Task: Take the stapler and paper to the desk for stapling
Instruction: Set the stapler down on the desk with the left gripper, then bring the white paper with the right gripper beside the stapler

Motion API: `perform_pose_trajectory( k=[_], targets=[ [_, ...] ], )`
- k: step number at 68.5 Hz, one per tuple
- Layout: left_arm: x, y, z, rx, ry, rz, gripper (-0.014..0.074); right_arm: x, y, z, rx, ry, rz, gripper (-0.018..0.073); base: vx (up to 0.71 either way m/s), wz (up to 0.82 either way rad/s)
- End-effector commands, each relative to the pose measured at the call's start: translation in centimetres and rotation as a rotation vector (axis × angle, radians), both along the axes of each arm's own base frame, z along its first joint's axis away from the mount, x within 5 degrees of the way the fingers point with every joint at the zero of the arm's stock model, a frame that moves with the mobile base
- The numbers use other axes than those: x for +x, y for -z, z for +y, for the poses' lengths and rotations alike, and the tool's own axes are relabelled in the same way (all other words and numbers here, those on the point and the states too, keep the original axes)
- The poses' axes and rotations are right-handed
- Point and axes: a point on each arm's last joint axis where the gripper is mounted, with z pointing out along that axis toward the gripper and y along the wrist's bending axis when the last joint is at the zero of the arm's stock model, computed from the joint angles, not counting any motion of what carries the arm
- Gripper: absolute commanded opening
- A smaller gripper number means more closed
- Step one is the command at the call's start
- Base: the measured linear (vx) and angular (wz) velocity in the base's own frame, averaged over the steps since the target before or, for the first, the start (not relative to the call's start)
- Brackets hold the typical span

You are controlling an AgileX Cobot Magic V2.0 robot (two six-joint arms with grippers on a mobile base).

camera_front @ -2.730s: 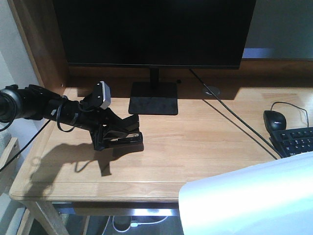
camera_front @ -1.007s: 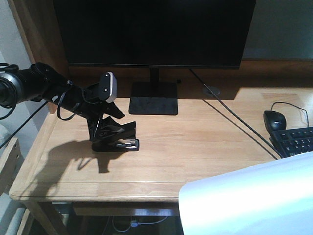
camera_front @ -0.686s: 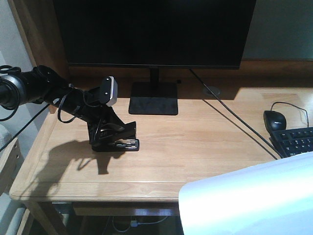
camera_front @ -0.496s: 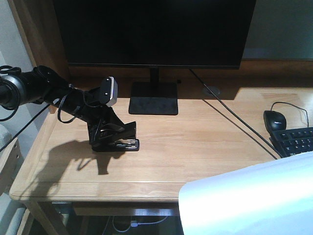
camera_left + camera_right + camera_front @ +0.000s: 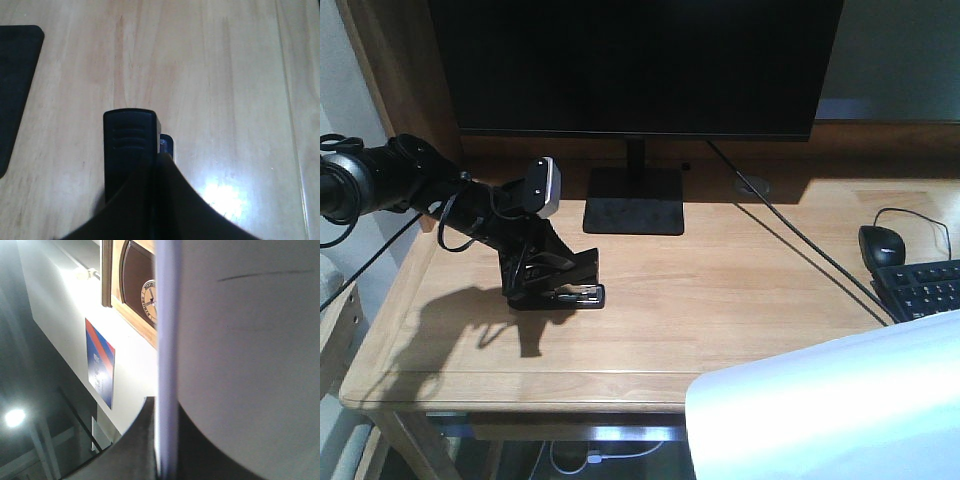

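Observation:
The black stapler [image 5: 572, 283] rests on the light-wood desk [image 5: 720, 290] at its left side, in front of the monitor stand. My left gripper [image 5: 535, 268] is shut on it from the left. In the left wrist view the stapler's ribbed black top [image 5: 129, 142] sticks out ahead of the closed dark fingers [image 5: 125, 210]; the left gripper [image 5: 155, 167] sits just over the desk [image 5: 225, 75]. The white paper [image 5: 830, 410] fills the lower right, held above the desk's front edge. My right gripper [image 5: 167, 412] is shut on the paper [image 5: 240, 340], whose edge runs between the fingers.
A large black monitor [image 5: 635, 60] stands at the back on a square base [image 5: 633, 200], also seen in the left wrist view [image 5: 15, 85]. A black mouse [image 5: 882, 243] and keyboard [image 5: 925, 288] lie at the right. A cable [image 5: 800, 245] crosses the desk diagonally.
My left arm moved the stapler only slightly on the desk. Over the last second it has held still. The paper has not moved.

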Motion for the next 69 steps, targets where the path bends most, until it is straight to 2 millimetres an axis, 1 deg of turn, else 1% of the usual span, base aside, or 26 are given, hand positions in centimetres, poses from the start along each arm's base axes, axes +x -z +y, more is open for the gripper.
perform_pose_trajectory(
  k=[1, 23, 33, 39, 43, 50, 53, 57, 63, 69],
  targets=[
    [-0.1, -3.7, -0.3, -0.067, -0.019, -0.062, -0.0006, -0.5, -1.2, -0.1, 0.016, -0.003, -0.075, -0.0002, 0.00, 0.00],
    [-0.1, -3.7, -0.3, -0.067, -0.019, -0.062, -0.0006, -0.5, -1.2, -0.1, 0.017, -0.003, -0.074, -0.0002, 0.00, 0.00],
    [-0.1, -3.7, -0.3, -0.067, -0.019, -0.062, -0.0006, -0.5, -1.4, -0.3, 0.063, -0.014, -0.068, -0.0002, 0.00, 0.00],
    [-0.1, -3.7, -0.3, -0.067, -0.019, -0.062, -0.0006, -0.4, -1.3, -0.2, 0.031, 0.000, -0.069, -0.0002, 0.00, 0.00],
    [-0.1, -3.7, -0.3, -0.067, -0.019, -0.062, -0.0006, -0.2, -1.2, 0.1, -0.042, 0.022, -0.051, -0.0002, 0.00, 0.00],
    [-0.1, -3.7, -0.3, -0.067, -0.019, -0.062, -0.0006, 0.3, -1.6, 0.9, -0.249, 0.057, 0.008, -0.0002, 0.00, 0.00],
    [-0.1, -3.7, -0.3, -0.067, -0.019, -0.062, -0.0006, 0.5, -2.0, 1.3, -0.360, 0.078, 0.020, -0.0002, 0.00, 0.00],
    [-0.1, -3.7, -0.3, -0.067, -0.019, -0.062, -0.0006, 0.8, -2.6, 1.7, -0.448, 0.082, 0.027, -0.0002, 0.00, 0.00],
    [-0.1, -3.7, -0.3, -0.067, -0.019, -0.062, -0.0006, 1.3, -3.6, 2.5, -0.565, 0.053, 0.026, -0.0002, 0.00, 0.00],
    [-0.1, -3.7, -0.3, -0.067, -0.019, -0.062, -0.0006, 2.3, -4.2, 3.5, -0.666, 0.005, 0.060, -0.0002, 0.00, 0.00]
  ],
)
